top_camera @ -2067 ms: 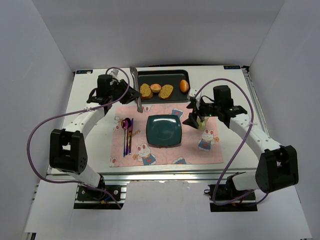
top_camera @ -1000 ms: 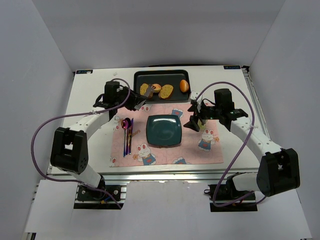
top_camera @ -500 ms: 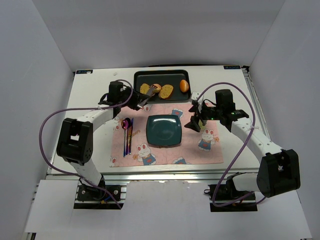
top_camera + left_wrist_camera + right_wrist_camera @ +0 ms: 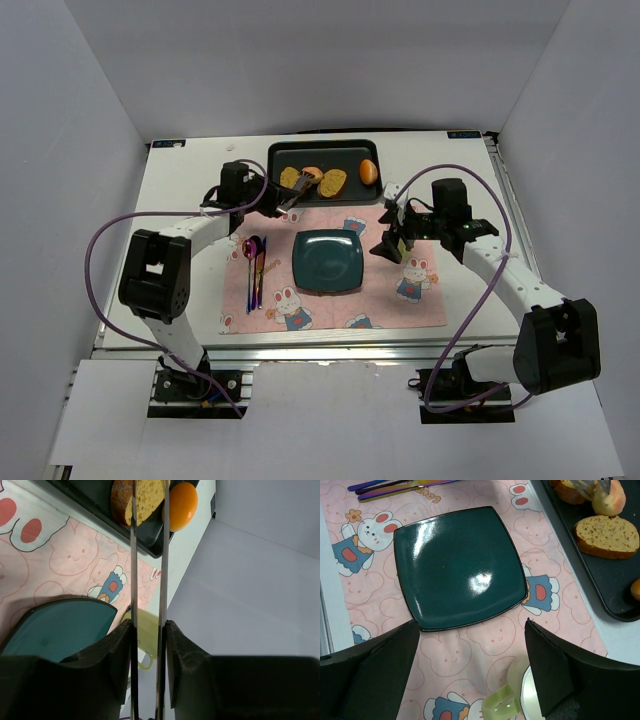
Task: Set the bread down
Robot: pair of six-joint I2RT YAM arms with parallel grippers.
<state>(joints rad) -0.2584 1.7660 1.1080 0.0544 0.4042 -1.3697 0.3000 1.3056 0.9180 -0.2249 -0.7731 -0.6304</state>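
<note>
The bread (image 4: pixel 313 174), a small round golden bun, lies in the black tray (image 4: pixel 350 152) between two toast slices. My left gripper (image 4: pixel 270 199) is shut on metal tongs (image 4: pixel 297 190), whose tips reach the bun's left side (image 4: pixel 612 497); whether they pinch it I cannot tell. In the left wrist view my left gripper (image 4: pixel 148 625) presses the two tong blades (image 4: pixel 133 555) together, and the bun is out of view. My right gripper (image 4: pixel 390 243) hangs open over the mat, right of the teal plate (image 4: pixel 328 262), with nothing between its fingers (image 4: pixel 470 630).
An orange egg-shaped item (image 4: pixel 368 171) sits at the tray's right end. Toast slices (image 4: pixel 610 536) flank the bun. A green cup (image 4: pixel 520 690) stands under my right gripper. Cutlery (image 4: pixel 255 265) lies on the pink rabbit mat (image 4: pixel 400 310), left of the plate.
My left arm has swung the tongs from beside the tray's left edge down into the tray, tips now at the bun. The right gripper has barely shifted.
</note>
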